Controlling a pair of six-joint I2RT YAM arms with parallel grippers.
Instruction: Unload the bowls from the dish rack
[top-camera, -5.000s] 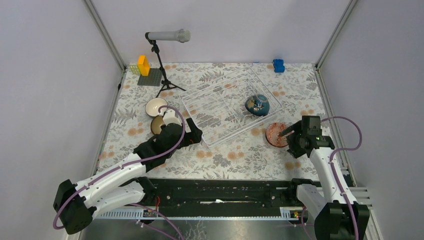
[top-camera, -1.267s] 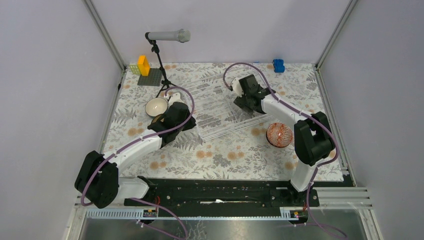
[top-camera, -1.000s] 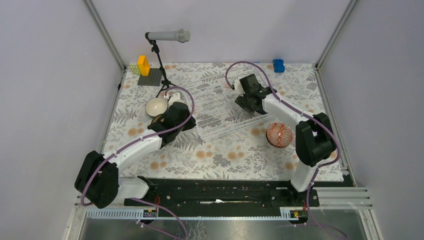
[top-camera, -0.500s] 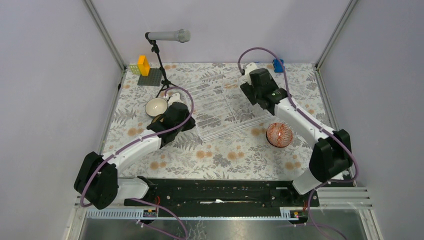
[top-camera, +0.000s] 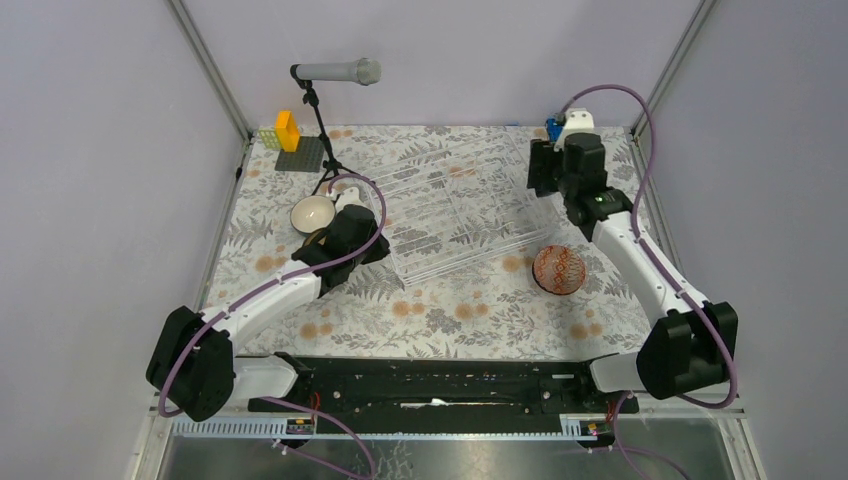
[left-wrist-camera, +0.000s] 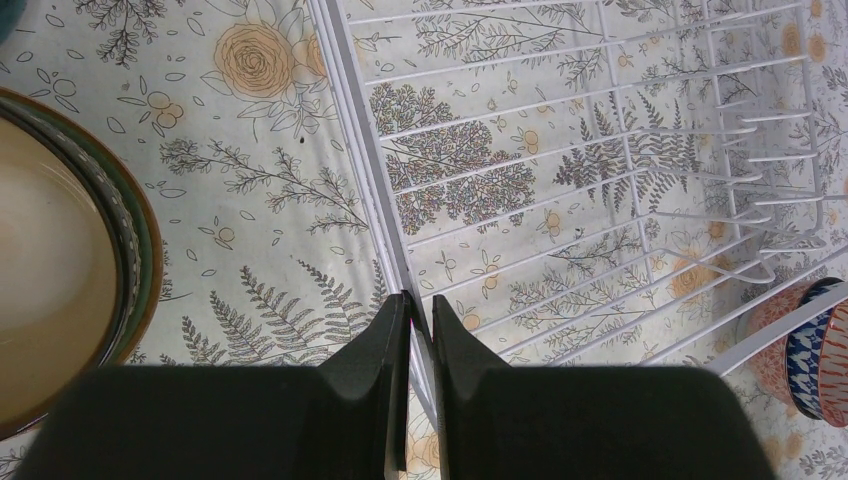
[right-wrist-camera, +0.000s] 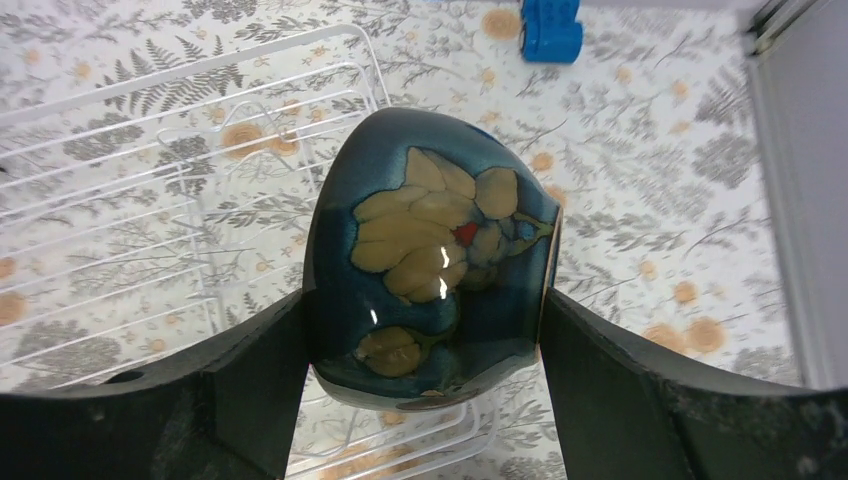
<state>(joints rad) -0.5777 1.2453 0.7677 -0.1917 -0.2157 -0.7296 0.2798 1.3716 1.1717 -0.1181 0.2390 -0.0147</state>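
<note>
The right gripper (right-wrist-camera: 425, 325) pinches the dark teal gold-leaf bowl (right-wrist-camera: 430, 230) above the wire dish rack (left-wrist-camera: 355, 140). The left gripper (left-wrist-camera: 418, 310) clamps its rim

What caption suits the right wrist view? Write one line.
Right gripper clamps a dark teal bowl with gold flowers, white wire dish rack behind it.

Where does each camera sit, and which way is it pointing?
Top external: above and behind the robot, looking down on the table; left arm and right arm show.
Left wrist: on the left arm, looking down at the rack rim, left pincer shut on it.
Right wrist: on the right arm, looking down past the blue bowl in the right pincer.
Shared: rack in all three; blue brick in top and right wrist.
</note>
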